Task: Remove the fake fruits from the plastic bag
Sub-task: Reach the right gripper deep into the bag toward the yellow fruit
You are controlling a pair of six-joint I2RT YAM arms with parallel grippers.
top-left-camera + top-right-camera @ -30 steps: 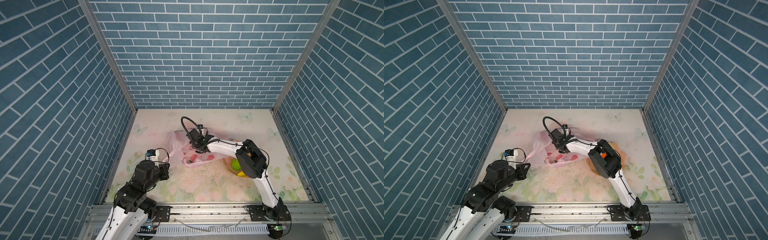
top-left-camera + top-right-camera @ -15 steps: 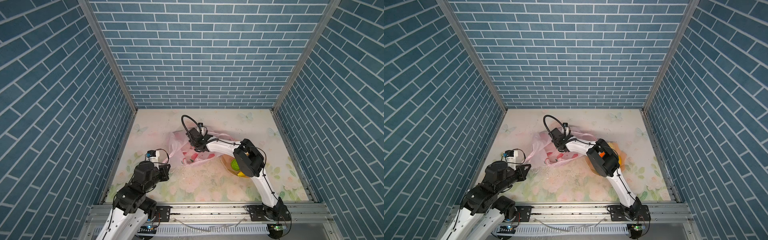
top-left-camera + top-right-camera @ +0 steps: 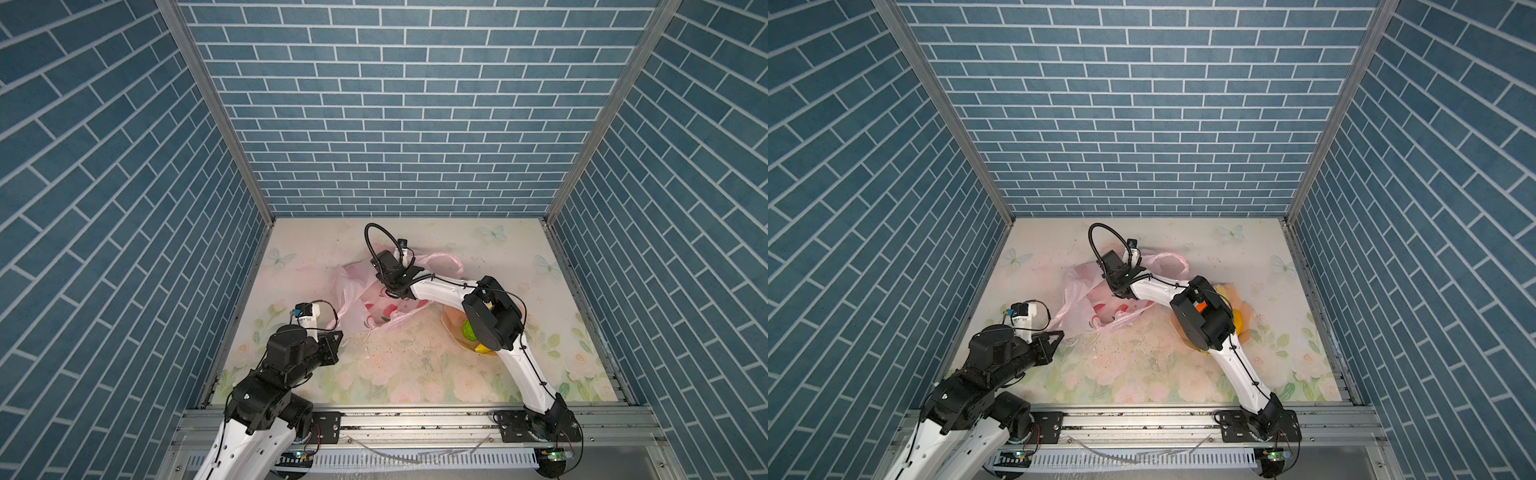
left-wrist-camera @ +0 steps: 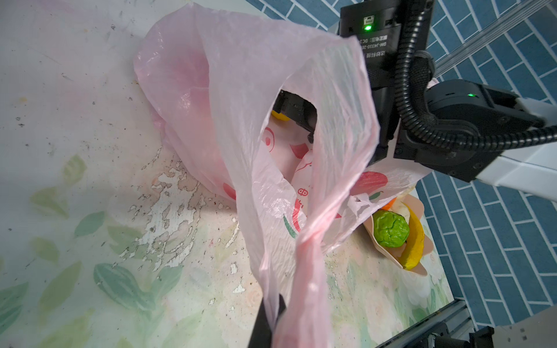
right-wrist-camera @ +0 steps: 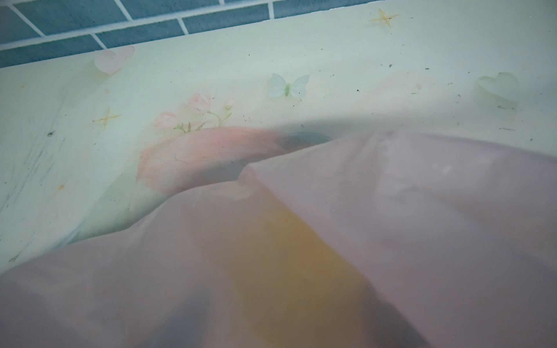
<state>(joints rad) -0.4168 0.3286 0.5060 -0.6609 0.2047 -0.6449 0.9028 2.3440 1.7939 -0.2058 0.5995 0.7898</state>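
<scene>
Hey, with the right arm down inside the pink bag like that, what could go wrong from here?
The right gripper might catch film of the plastic bag along with the yellow fruit; the right wrist view is veiled by plastic. The left gripper pinches only a twisted handle, which could slip or tear. The bag's edge lies by the bowl, so a tug might shift it.

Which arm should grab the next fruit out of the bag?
Right. The right gripper is inside the bag beside a yellow fruit; the left gripper is shut on the bag's handle, holding the mouth open.
</scene>
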